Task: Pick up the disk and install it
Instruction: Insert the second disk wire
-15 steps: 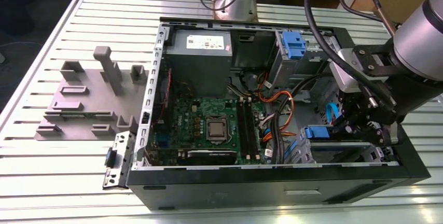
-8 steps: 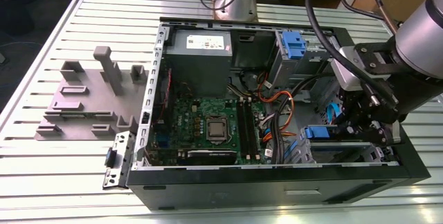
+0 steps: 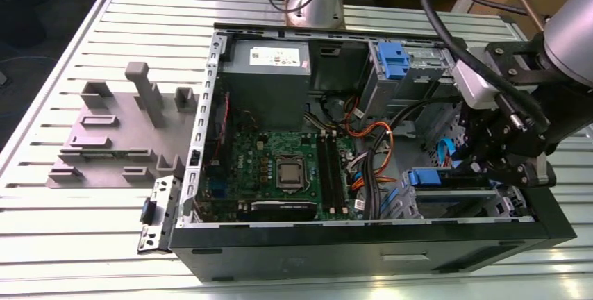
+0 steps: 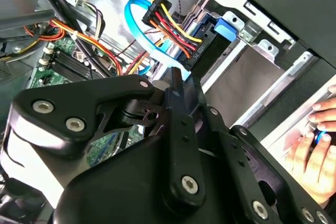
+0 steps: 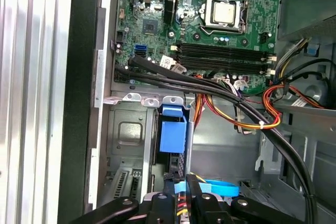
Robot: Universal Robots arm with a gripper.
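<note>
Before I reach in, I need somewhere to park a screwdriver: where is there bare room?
The slatted table is bare beyond the grey fixture, and below it at the exterior view's left. Inside the computer case, cables and the gripper crowd the drive bays.

Open computer case [image 3: 371, 244] lay on the counter [image 3: 74, 244], fixture block [image 3: 121, 133] on the counter at the exterior view's left of it. Motherboard [image 3: 287, 168] sat in the case middle, power supply [image 3: 269, 71] behind it, drive cage [image 3: 407, 71] at the exterior view's right. End effector [image 3: 505, 168] hung inside the case's right part.
</note>
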